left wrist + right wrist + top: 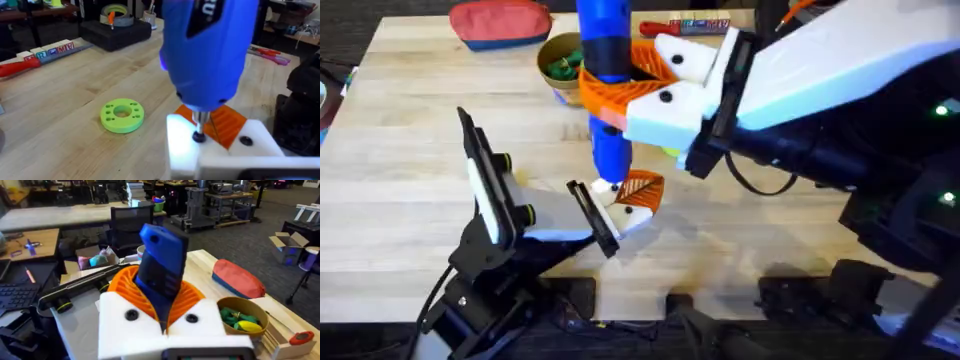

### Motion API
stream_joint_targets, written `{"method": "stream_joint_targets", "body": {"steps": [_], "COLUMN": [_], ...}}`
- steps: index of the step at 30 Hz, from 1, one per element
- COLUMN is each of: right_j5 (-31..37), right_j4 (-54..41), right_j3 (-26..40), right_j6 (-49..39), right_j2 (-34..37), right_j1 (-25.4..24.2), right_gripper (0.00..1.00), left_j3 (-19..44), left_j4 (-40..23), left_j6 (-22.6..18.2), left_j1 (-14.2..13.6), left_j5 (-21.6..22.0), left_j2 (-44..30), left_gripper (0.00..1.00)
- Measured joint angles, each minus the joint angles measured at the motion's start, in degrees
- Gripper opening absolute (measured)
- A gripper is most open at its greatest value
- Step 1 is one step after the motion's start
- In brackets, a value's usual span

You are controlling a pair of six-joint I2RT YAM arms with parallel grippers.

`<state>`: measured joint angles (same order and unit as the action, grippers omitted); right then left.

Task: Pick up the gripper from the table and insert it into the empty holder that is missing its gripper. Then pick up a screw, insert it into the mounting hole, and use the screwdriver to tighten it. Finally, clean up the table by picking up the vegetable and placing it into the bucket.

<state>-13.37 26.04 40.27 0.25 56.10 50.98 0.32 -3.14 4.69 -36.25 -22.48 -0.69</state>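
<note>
Your right gripper (620, 95) is clenched on the screwdriver (605, 60), its bit down on the holder (620, 213). Your left gripper (605, 222) is empty, under the bit.

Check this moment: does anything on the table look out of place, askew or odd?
Nothing looks wrong. The right claw holds the screwdriver upright, bit on the screw in the holder. A loose green ring lies flat on the table; the vegetables sit in the bucket.
</note>
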Motion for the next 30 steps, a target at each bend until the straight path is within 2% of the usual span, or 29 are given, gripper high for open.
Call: {"method": "stream_joint_targets", "body": {"steps": [14, 21, 22, 25, 27, 30], "right_j5": [0.00, -0.03, -0.07, -0.07, -0.07, 0.51], "right_j4": [-0.82, 6.77, 12.19, 11.67, 7.40, -3.05], "right_j3": [0.00, -0.09, -0.15, -0.15, -0.15, -0.15], "right_j6": [0.07, 0.21, 0.22, 0.18, -1.38, -9.70], "right_j2": [0.43, 0.53, -0.41, -2.68, -3.46, -2.35], "right_j1": [0.00, -0.27, -1.54, -4.72, -7.50, -12.69], "right_gripper": [0.006, 0.006, 0.006, 0.006, 0.006, 0.006], "left_j3": [0.00, 0.00, 0.00, 0.00, 0.00, 0.00], "left_j4": [-0.04, -0.02, -0.02, -0.02, -0.02, -0.02], "left_j6": [0.01, 0.00, 0.00, 0.00, 0.00, 0.00], "left_j1": [0.00, 0.00, 0.00, 0.00, 0.00, 0.00], "left_j5": [0.02, 0.02, 0.02, 0.02, 0.02, 0.02], "left_j2": [0.00, 0.00, 0.00, 0.00, 0.00, 0.00], "left_gripper": [0.005, 0.005, 0.005, 0.005, 0.005, 0.005]}}
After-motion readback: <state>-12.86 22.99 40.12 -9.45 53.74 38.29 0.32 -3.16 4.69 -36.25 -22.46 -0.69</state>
